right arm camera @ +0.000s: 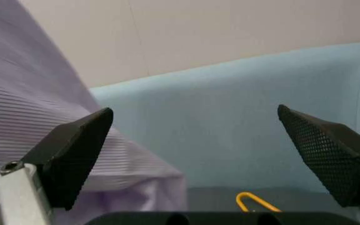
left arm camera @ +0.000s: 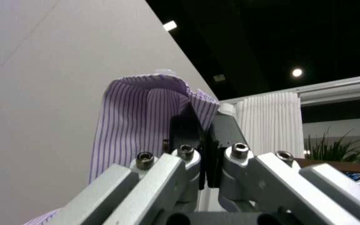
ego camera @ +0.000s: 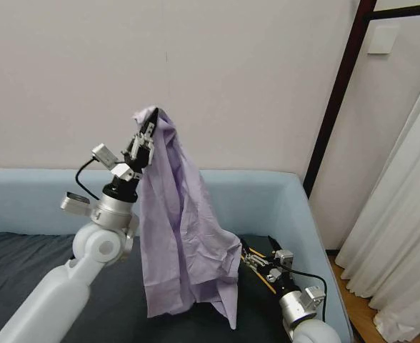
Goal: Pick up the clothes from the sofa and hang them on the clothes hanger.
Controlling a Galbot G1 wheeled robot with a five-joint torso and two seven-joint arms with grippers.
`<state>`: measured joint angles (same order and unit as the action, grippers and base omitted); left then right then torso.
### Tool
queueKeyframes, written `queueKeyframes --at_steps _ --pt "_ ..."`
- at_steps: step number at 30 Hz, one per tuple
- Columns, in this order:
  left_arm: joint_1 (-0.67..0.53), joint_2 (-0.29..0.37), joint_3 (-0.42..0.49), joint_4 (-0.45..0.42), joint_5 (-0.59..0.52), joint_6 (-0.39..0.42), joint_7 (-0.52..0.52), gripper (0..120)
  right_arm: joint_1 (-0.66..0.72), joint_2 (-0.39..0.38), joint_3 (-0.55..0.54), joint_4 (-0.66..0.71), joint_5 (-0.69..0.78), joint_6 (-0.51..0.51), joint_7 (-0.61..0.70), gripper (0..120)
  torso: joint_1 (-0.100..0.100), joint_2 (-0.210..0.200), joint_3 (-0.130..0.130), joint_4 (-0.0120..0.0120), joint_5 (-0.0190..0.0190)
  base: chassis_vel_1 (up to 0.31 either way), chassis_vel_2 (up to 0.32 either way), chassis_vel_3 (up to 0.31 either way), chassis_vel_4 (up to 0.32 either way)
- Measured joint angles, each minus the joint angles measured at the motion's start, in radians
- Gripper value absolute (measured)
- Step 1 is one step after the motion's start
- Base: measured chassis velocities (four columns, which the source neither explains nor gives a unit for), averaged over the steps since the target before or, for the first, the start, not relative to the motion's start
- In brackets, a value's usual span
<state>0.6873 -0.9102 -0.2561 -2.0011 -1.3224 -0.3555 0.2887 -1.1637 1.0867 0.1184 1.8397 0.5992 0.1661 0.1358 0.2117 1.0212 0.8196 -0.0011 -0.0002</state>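
A lilac striped shirt [ego camera: 185,236] hangs in the air above the sofa [ego camera: 267,193], and its lower hem reaches down near the dark seat cushion [ego camera: 24,264]. My left gripper [ego camera: 148,130] is raised high in front of the wall and is shut on the top of the shirt [left arm camera: 139,117]; in the left wrist view the fabric bunches around the left gripper [left arm camera: 198,119]. My right gripper [ego camera: 260,250] is low at the sofa's right end, open, beside the shirt's lower edge [right arm camera: 36,122]. Nothing sits between the fingertips of the right gripper [right arm camera: 194,112]. An orange hanger lies on the cushion below it.
The light blue sofa back and right armrest [ego camera: 303,229] enclose the seat. A dark door frame [ego camera: 335,107] stands right of the sofa, with a white curtain [ego camera: 403,250] and wooden floor beyond. The plain wall rises behind.
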Motion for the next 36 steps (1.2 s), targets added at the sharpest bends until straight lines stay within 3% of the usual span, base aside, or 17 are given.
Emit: queueKeyframes --at_steps 6,10,11,13,14,17,22,26,28,29,31,34,36 --pt "0.075 -0.008 0.008 0.021 0.036 0.003 0.03 0 0.003 0.011 -0.005 -0.017 -0.003 -0.002 0.001 100 0.0 0.0 0.0 -0.0001 0.0002 0.0 0.0 0.0 0.0" --pt "0.189 -0.049 0.069 0.116 0.161 0.041 0.057 0 0.01 0.016 -0.014 -0.024 -0.003 -0.007 0.003 100 0.0 0.0 0.0 0.0004 -0.0009 0.0 0.0 0.0 0.0" --pt "0.224 -0.073 0.105 0.165 0.214 0.055 0.053 0 0.013 0.016 -0.016 -0.027 -0.003 -0.008 0.003 100 0.0 0.0 0.0 0.0003 0.0005 0.0 0.0 0.0 0.0" --pt "0.268 -0.128 0.177 0.25 0.284 0.09 0.02 0 0.016 0.015 -0.016 -0.034 -0.001 -0.008 0.004 100 0.0 0.0 0.0 0.0 -0.0008 0.0 0.0 0.0 0.0" --pt "0.268 -0.128 0.177 0.25 0.284 0.09 0.02 0 0.016 0.015 -0.016 -0.034 -0.001 -0.008 0.004 100 0.0 0.0 0.0 0.0 -0.0008 0.0 0.0 0.0 0.0" --pt "0.289 -0.232 0.264 0.364 0.348 0.118 -0.048 0 0.014 0.014 -0.017 -0.037 0.0 -0.008 0.004 100 0.0 0.0 0.0 -0.0002 0.0003 0.0 0.0 0.0 0.0" --pt "0.277 -0.325 0.301 0.477 0.407 0.146 -0.156 0 0.007 0.01 -0.017 -0.037 -0.001 -0.008 0.003 100 0.0 0.0 0.0 -0.0005 0.0003 0.0 0.0 0.0 0.0" --pt "0.277 -0.325 0.315 0.512 0.498 0.207 -0.256 0 0.001 0.007 -0.017 -0.037 -0.002 -0.008 0.0 100 0.0 0.0 0.0 -0.0003 0.0002 0.0 0.0 0.0 0.0" --pt "0.302 -0.295 0.325 0.503 0.617 0.281 -0.339 8 -0.004 0.005 -0.019 -0.038 -0.003 -0.006 -0.003 100 0.0 0.0 0.0 0.0001 0.0002 0.0 0.0 0.0 0.0" --pt "0.302 -0.295 0.325 0.503 0.617 0.281 -0.339 8 -0.004 0.005 -0.019 -0.038 -0.003 -0.006 -0.003 100 0.0 0.0 0.0 0.0001 0.0002 0.0 0.0 0.0 0.0" --pt "0.336 -0.256 0.327 0.475 0.722 0.341 -0.406 16 -0.005 0.006 -0.025 -0.044 -0.006 -0.006 -0.004 100 0.0 0.0 0.0 0.0 -0.0002 0.0 0.0 0.0 0.0" --pt "0.393 -0.176 0.299 0.441 0.851 0.367 -0.462 30 -0.007 0.012 -0.04 -0.056 -0.019 -0.005 -0.006 100 0.0 0.0 0.0 0.0 -0.0004 0.0 0.0 0.0 0.0" --pt "0.41 -0.15 0.286 0.429 0.867 0.368 -0.462 34 -0.007 0.014 -0.043 -0.058 -0.022 -0.005 -0.006 100 0.0 0.0 0.0 0.0 -0.0001 0.0 0.0 0.0 0.0"
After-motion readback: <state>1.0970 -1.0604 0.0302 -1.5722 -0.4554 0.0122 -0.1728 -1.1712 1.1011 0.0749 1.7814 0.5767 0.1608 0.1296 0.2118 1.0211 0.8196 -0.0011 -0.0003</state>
